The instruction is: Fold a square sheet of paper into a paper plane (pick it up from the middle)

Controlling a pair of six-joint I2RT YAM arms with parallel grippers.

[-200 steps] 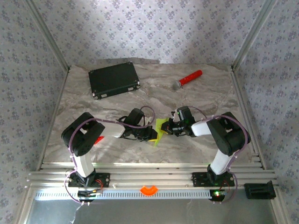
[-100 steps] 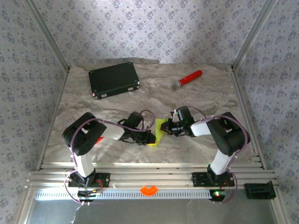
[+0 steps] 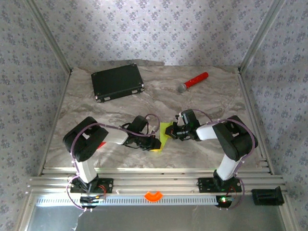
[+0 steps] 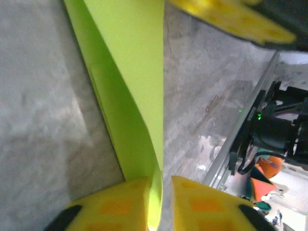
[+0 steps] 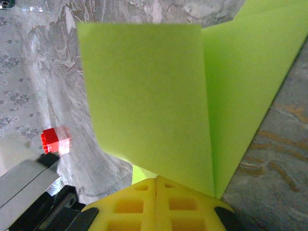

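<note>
The lime yellow-green sheet of paper [image 3: 164, 131], folded lengthwise, sits between my two grippers at the table's middle front. My right gripper [image 3: 173, 133] is shut on one end; in the right wrist view the paper [image 5: 149, 96] fans out from the closed pads of the right gripper [image 5: 157, 185]. My left gripper [image 3: 155, 143] is at the other end. In the left wrist view the folded paper [image 4: 130, 82] runs between the jaws of the left gripper [image 4: 161, 195], which stand slightly apart. The paper lies against one finger [image 4: 110, 207], with a gap to the other.
A black case [image 3: 118, 82] lies at the back left and a red-handled microphone [image 3: 193, 81] at the back right. A small red block [image 3: 102, 144] sits by the left arm, also seen from the right wrist as the red block [image 5: 55, 140]. An aluminium rail [image 3: 154, 169] edges the table's near side.
The left gripper's jaws have parted a little around the paper, and that gripper has shifted slightly toward the near edge. The paper sits lower. The right gripper has held still.
</note>
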